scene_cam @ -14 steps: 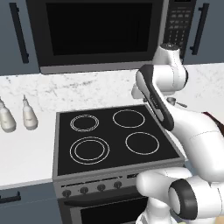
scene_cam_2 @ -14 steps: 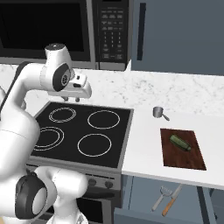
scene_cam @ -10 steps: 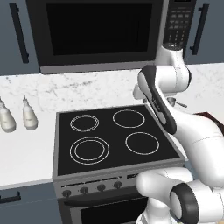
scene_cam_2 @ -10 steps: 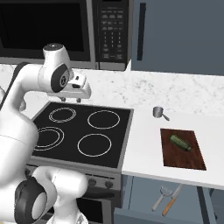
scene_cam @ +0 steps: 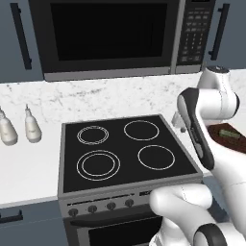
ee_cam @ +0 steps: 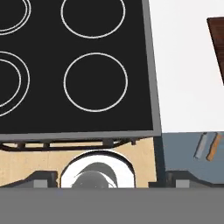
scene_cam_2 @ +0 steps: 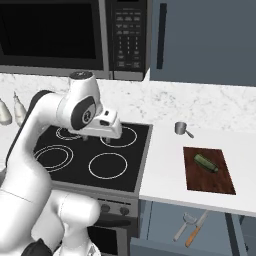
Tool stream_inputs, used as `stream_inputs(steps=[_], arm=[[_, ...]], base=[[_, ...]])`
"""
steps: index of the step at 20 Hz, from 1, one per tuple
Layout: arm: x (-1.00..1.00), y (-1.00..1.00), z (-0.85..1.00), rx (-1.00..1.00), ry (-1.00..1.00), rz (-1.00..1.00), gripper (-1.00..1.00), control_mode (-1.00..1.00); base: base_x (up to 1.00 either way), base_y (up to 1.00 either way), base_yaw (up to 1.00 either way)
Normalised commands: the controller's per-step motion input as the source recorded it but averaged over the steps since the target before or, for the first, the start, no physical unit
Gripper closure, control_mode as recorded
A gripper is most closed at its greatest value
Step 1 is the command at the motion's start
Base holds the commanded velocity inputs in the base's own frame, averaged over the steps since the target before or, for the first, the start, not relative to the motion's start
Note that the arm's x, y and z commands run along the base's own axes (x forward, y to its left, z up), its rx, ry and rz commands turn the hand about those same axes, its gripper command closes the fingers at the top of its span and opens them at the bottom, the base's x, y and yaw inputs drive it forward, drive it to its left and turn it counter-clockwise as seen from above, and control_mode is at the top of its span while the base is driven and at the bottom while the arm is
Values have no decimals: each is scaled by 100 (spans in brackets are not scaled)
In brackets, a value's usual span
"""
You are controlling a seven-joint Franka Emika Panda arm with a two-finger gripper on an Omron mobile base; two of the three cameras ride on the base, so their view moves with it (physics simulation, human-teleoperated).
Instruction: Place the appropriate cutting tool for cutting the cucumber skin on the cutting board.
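The pincer (scene_cam_2: 95, 137) is hanging above the front right of the black stovetop (scene_cam_2: 75, 165), its fingers standing wide apart and holding nothing. In the left base view the arm's white links are covering most of the hand, so just its side (scene_cam: 178, 120) is showing past the stovetop's right edge.

The right base view is giving the whole counter (scene_cam_2: 165, 175) to the right of the stovetop. The cutting board (scene_cam_2: 207, 170) is lying near the counter's front right corner, and the cucumber (scene_cam_2: 205, 162) is lying on the board's rear half. A small steel pot (scene_cam_2: 182, 129) is standing near the counter's back edge, apart from the board. Below the counter's front edge, an open drawer (scene_cam_2: 150, 242) is showing the cutting tool (scene_cam_2: 183, 226) lying just beside an orange-handled knife (scene_cam_2: 196, 229).

The left base view is catching a mere corner of the board (scene_cam: 226, 137) with the cucumber (scene_cam: 230, 134), but is adding two pale bottles (scene_cam: 19, 132) on the counter left of the stovetop.

The hand view is looking down on the stovetop (ee_cam: 78, 65), a strip of board (ee_cam: 216, 39) at the right edge, and the cutting tool (ee_cam: 201, 146) beside the knife (ee_cam: 213, 146).
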Motion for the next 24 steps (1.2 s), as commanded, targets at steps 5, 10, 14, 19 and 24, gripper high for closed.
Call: stream_inputs(steps=[5,10,14,19,24], arm=[[-58,-100,-32,0,31,-8,-100,-100],[-33,-100,-50,0,40,-15,-100,-100],[-16,-100,-80,-4,23,-9,-100,-100],[-34,-100,-95,-2,2,-5,-100,-100],[-16,-100,-91,1,-5,-3,-100,-100]], base=[[0,0,0],[0,0,0],[0,0,0],[0,0,0],[0,0,0]])
